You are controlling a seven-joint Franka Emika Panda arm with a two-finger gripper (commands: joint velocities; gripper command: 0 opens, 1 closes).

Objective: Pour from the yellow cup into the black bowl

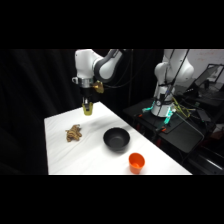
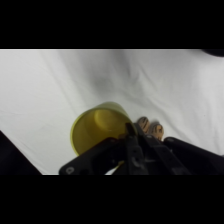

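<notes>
side view: white arm reaches in from the upper right, gripper pointing straight down over the far end of the white table. the yellow cup sits between the fingers, clamped at its rim, hanging upright and well above the tabletop near the far edge. a soft shadow lies on the cloth right of it.

the black bowl rests on the table toward the near right, well apart from the cup, mouth up. inside looks dark; cannot tell if anything is in it. an orange cup stands near the front edge, just beside the bowl on its near side, not touching it. a small tan lumpy object lies left of the bowl, between the cup's spot and the front of the table; what it is cannot be made out.

wrist view: yellow cup seen from above, open mouth facing the camera, interior yellow; whether it holds anything cannot be told. the black linkage of the gripper crosses its lower right rim and grips the wall there. white table fills the rest. the tan object peeks out just past the fingers.
</notes>
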